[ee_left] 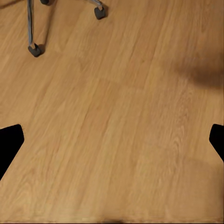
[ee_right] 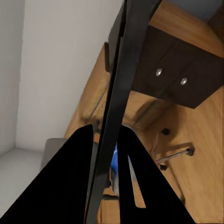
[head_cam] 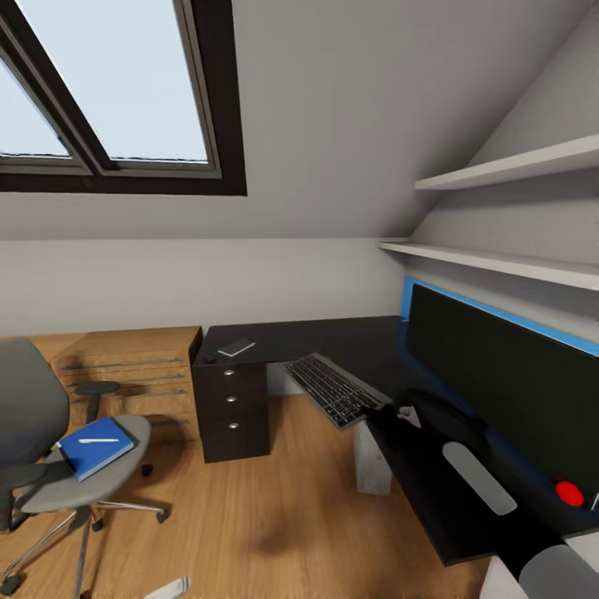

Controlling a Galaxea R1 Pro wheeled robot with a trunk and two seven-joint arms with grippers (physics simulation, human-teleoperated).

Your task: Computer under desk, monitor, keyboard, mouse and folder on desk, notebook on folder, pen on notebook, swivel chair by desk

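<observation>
Attic bedroom, sloped ceiling with a skylight [head_cam: 116, 83] upper left of the head view, wood floor [head_cam: 274, 516] across the bottom. Black L-shaped desk [head_cam: 333, 337] runs from center to lower right, its 3-drawer unit [head_cam: 235, 409] at center. Monitor [head_cam: 507, 383] stands at right on the desk, black screen with a blue panel behind it. Keyboard [head_cam: 335, 389] is held tilted in the air at center, by the desk's front edge. Right gripper [head_cam: 398, 413] pinches the keyboard's near end; in the right wrist view its 2 black fingers [ee_right: 70, 182] are pressed on either side of the thin black slab [ee_right: 122, 84]. Notebook [head_cam: 236, 347] lies flat on the desk's left corner. Swivel chair [head_cam: 58, 449] at lower left, blue folder [head_cam: 96, 447] on its seat, white pen [head_cam: 98, 440] on the folder. Light wooden chest [head_cam: 133, 366] behind the chair. Left gripper [ee_left: 112, 140] hangs over bare floor, fingertips [ee_left: 9, 140] spread wide, holding nothing; chair casters [ee_left: 35, 50] upper left of that view.
</observation>
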